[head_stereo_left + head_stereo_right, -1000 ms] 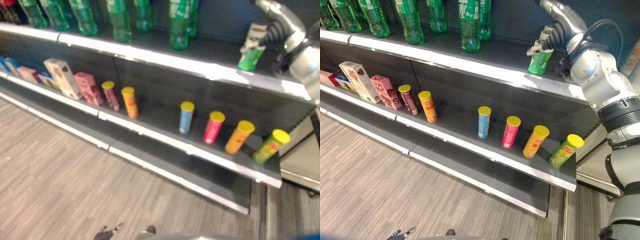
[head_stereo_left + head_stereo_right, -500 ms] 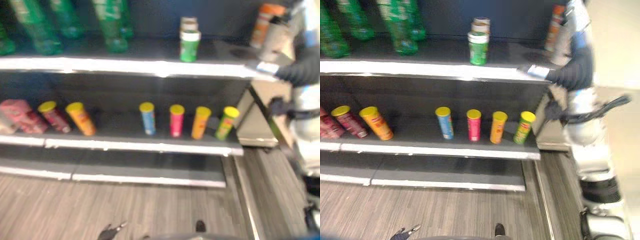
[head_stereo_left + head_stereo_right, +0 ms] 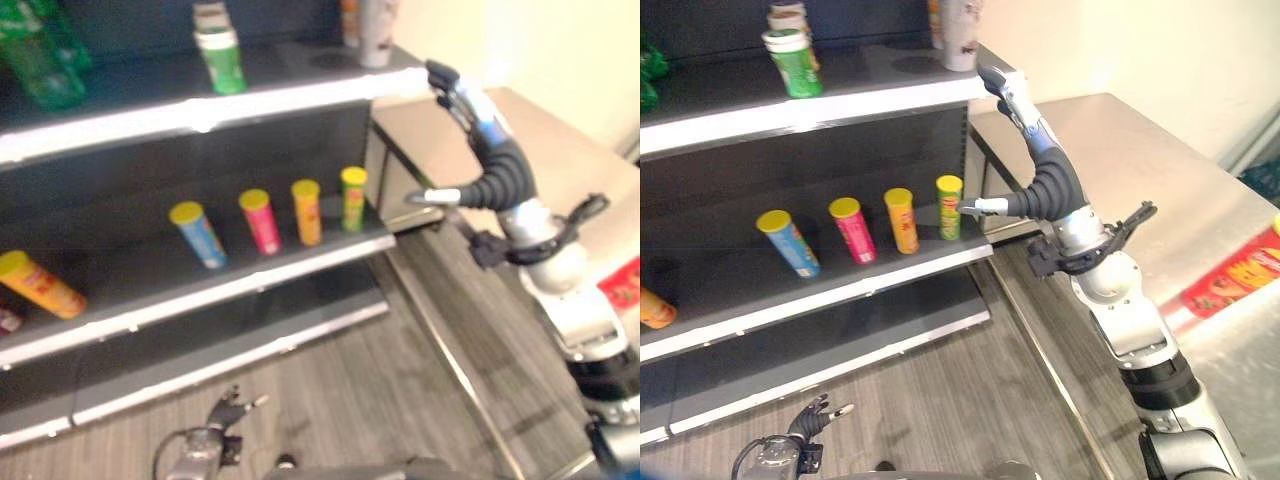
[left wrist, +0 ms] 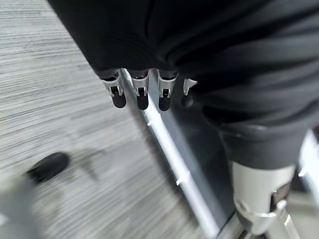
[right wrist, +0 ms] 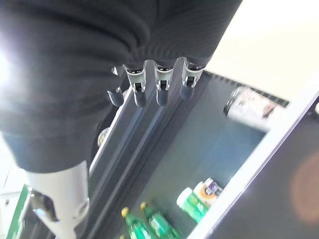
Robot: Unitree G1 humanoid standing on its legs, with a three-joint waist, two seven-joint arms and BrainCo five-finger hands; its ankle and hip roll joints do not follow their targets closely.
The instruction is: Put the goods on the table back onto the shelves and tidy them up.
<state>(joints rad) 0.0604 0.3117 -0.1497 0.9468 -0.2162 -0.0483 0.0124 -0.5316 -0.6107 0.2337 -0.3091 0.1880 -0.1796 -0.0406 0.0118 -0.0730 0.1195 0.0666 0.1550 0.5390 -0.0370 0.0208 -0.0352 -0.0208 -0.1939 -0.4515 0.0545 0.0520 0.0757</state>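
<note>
Grey wood-grain plank floor (image 3: 970, 390) lies below the unit. Cream wall (image 3: 1140, 45) stands behind, at the far right.

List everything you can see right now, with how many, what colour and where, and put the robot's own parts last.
Tube cans: four in a row, blue, pink, orange and green, all yellow-lidded, on the lower shelf; another orange one at the far left.
Green cup: one, white-lidded, on the upper shelf, another container behind it.
Green bottles: count unclear, upper shelf far left.
Pale container: one, at the upper shelf's right end.
Table: one, steel-grey, right of the shelves.
Red tube can: one, on the table's near edge.
Right hand: open, empty, raised by the shelf's end.
Left hand: open, low over the floor.
</note>
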